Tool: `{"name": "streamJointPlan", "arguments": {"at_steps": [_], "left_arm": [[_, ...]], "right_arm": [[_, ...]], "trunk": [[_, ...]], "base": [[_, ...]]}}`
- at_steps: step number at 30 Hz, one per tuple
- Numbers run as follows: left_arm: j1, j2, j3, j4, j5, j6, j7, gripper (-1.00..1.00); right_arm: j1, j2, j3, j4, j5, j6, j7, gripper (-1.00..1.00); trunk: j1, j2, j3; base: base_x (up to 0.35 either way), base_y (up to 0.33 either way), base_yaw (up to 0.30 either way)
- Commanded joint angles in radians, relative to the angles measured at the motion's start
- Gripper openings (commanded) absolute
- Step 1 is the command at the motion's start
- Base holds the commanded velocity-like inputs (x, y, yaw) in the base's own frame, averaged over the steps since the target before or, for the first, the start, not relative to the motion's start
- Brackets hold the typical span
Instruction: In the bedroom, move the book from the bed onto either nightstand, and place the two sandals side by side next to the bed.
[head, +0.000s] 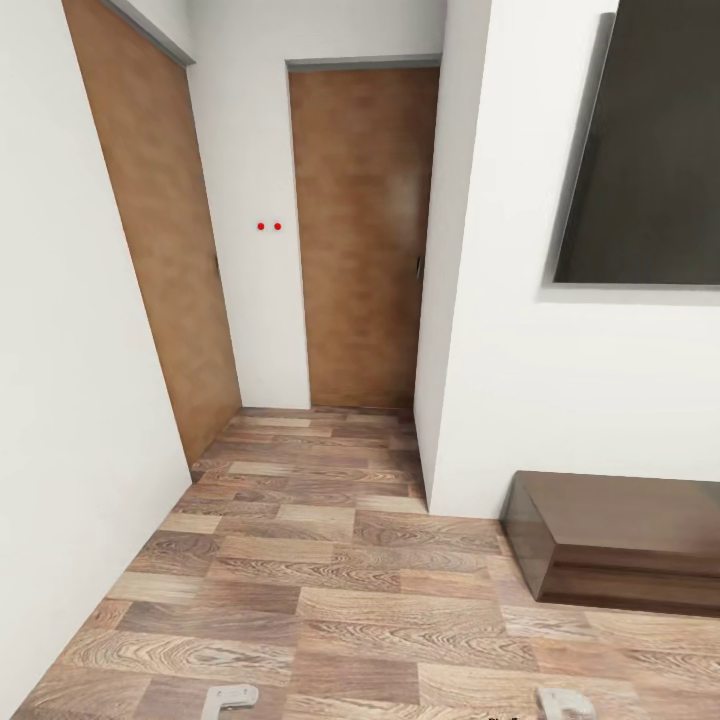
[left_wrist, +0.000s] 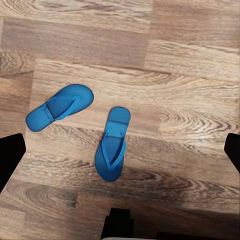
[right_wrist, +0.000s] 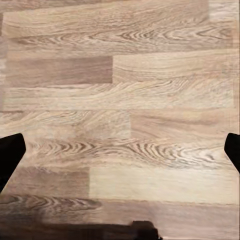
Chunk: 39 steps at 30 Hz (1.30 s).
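Two blue sandals (left_wrist: 80, 127) apart on the wood floor (left_wrist: 190, 60) under the released left end effector (left_wrist: 120, 150), right end effector (right_wrist: 120, 150) released too, brown doors (head: 365, 235) and a low dark cabinet (head: 620, 540) ahead.

The head camera looks forward and down a hallway toward a brown door (head: 365, 235). Both wrist cameras face straight down at the wood-plank floor (right_wrist: 120, 100), the surface all three views share, from fairly near.

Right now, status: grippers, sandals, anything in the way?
Left gripper open, empty, above both sandals lying apart, angled, on the floor. Right gripper open over bare planks. Cabinet ahead right.
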<state>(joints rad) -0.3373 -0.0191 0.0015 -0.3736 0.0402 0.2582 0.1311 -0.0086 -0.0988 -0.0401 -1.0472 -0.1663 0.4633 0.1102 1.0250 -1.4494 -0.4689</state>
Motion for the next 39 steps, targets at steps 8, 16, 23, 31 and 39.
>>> {"name": "streamJointPlan", "arguments": {"at_steps": [8,16,23,31,39], "left_arm": [[0.0,0.001,0.0,-0.002,0.004,0.006,0.004,1.0],[0.0,-0.003,0.0,-0.002,0.004,0.006,0.005,1.0],[0.0,-0.004,0.0,-0.002,0.004,0.006,0.006,1.0],[0.0,-0.006,-0.002,-0.002,0.004,0.007,0.008,1.0],[0.0,-0.005,-0.003,-0.002,0.004,0.008,0.008,1.0]], "right_arm": [[-0.001,-0.24,-0.178,-0.013,-0.341,0.163,0.568,1.0],[-0.001,-0.253,-0.393,0.027,-0.419,0.186,0.47,1.0],[-0.001,-0.258,-0.4,0.031,-0.883,0.439,0.466,1.0],[-0.001,-0.257,-0.399,0.032,-1.1,0.485,0.462,1.0],[-0.001,-0.259,-0.394,0.025,-1.113,0.489,0.46,1.0]], "trunk": [[0.0,-0.001,-0.001],[0.0,-0.001,-0.001],[0.0,-0.001,-0.001],[0.0,-0.001,-0.001],[0.019,-0.036,-0.017]], "base": [[0.0,0.0,0.0],[0.0,0.0,0.0],[0.0,0.0,0.0],[0.0,0.0,0.0],[0.0,0.0,0.0]]}}
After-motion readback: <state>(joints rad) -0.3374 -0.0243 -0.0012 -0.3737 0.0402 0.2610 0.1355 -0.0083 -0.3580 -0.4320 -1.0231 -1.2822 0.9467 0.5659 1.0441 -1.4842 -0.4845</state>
